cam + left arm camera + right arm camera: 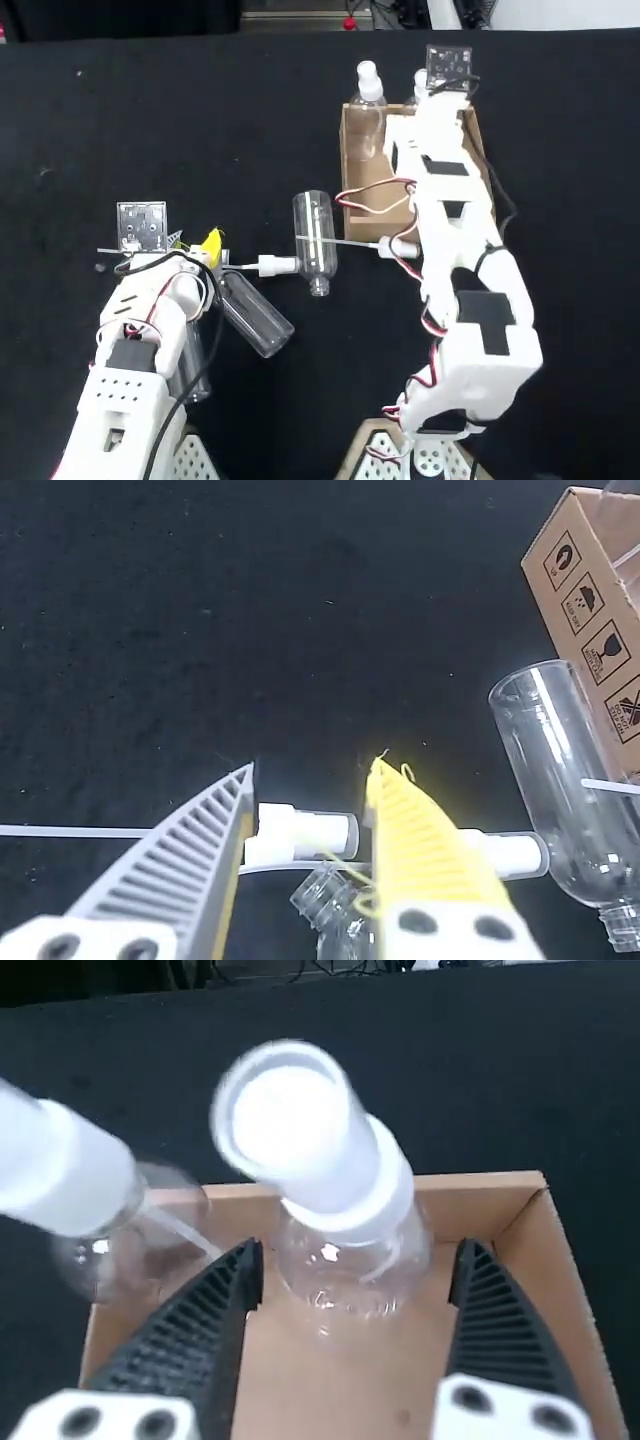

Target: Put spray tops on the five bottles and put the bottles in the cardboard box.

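Note:
My left gripper (pixel 312 770) is open, its grey and yellow fingers straddling a white spray top (pixel 300 835) that lies on the black table. A second spray top (pixel 275 265) lies just beyond it. An uncapped clear bottle (pixel 315 240) lies on its side mid-table, and another (pixel 255 315) lies beside the left arm. My right gripper (pixel 355 1260) is open over the cardboard box (pixel 365 185), its fingers on either side of a capped bottle (pixel 320 1180) standing inside. A second capped bottle (pixel 60 1170) stands beside it in the box.
A third spray top (pixel 387 246) with its thin tube lies by the box's near wall. Another clear bottle (pixel 195 370) lies partly under the left arm. The right arm covers most of the box. Open black table spreads at the far left.

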Available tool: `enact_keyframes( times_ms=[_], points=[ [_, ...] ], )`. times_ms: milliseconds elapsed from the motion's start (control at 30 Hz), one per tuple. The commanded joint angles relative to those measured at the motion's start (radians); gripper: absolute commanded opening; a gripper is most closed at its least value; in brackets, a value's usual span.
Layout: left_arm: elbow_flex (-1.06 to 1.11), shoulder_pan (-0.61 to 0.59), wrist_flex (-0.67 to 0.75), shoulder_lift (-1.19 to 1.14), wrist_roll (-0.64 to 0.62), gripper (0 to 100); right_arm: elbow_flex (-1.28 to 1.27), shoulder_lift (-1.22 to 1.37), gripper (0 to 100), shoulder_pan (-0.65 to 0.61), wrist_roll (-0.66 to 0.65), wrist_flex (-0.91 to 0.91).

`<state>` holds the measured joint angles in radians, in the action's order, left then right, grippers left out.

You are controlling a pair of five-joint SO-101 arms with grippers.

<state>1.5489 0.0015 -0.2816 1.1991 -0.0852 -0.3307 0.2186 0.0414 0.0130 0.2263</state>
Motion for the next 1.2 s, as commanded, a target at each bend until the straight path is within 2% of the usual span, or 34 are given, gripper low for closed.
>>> enact_keyframes(
  times_ms=[0,600,1033,1100,1167],
  points=[
    [-0.002,0.007,0.025,0.011,0.009,18,0.030,-0.099,26.5,0.014,0.003,0.026],
    [-0.002,0.007,0.025,0.011,0.009,18,0.025,-0.139,26.2,0.021,-0.003,0.117],
    [-0.004,0.007,0.025,0.011,0.009,18,0.015,-0.280,25.7,0.034,-0.005,0.388],
    [-0.004,0.007,0.025,0.011,0.009,18,0.016,-0.280,19.8,0.038,-0.005,0.413],
    [-0.004,0.007,0.025,0.011,0.009,18,0.016,-0.280,9.3,0.040,-0.005,0.413]
  ],
)
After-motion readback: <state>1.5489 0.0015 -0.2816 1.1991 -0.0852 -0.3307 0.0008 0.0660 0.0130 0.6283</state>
